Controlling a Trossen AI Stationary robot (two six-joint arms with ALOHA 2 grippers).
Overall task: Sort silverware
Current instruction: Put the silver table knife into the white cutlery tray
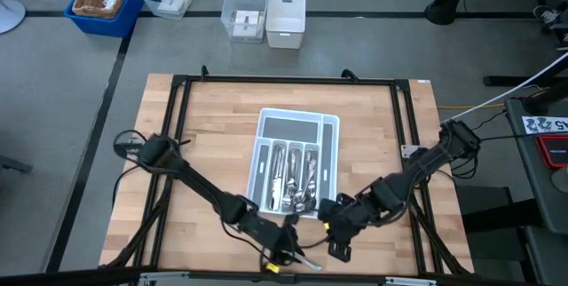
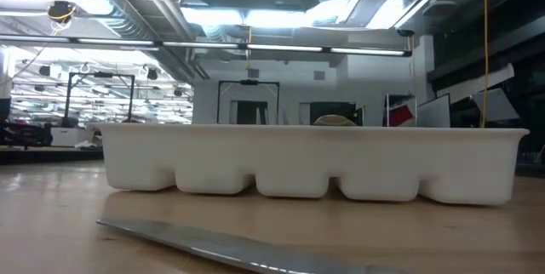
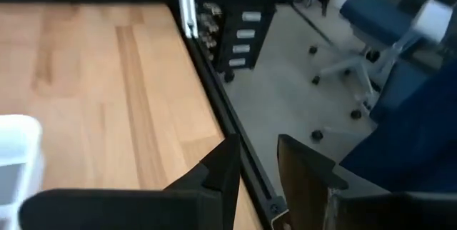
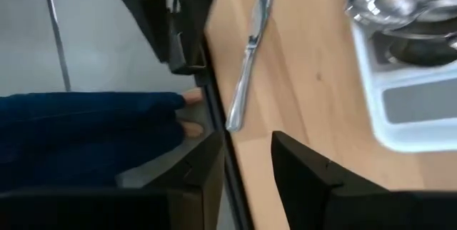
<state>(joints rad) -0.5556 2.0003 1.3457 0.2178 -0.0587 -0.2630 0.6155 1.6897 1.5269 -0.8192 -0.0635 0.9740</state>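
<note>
Silverware [image 1: 295, 188]: forks, spoons and knives, shiny metal; most pieces lie heaped in the long slots of the tray, bunched toward its near end. The right wrist view shows spoon bowls [image 4: 400, 1] piled in one compartment. Whether each slot holds a single kind cannot be told

Loose knife [image 4: 250, 48]: one slim piece lying flat on the bare wood, outside the tray, close to the table's near edge and between the two grippers. The same piece shows as a long blade [image 2: 230, 244] across the foreground of the low view. Nothing grips it

White tray [image 1: 330, 135]: divided, grey-lined, set near the middle of the table [image 1: 195, 144]. The wide cross slot at its far end and the narrow slot on its right side look empty

Left gripper [image 1: 282, 255]: at the near table edge, left of the loose knife. Fingers [image 3: 221, 169] stand parted with a plain gap, nothing between them

Right gripper [image 1: 333, 233]: just off the tray's near right corner, right of the knife. Fingers [image 4: 207, 166] likewise parted, holding nothing

Person: a blue sleeve and a hand [image 4: 189, 112] show just beyond the near table edge

Progress, as a judgement: nearly complete. The bulk of the silverware is already in the tray; one knife remains to be lifted and laid in its slot. No other stray piece is visible on the wood
</note>
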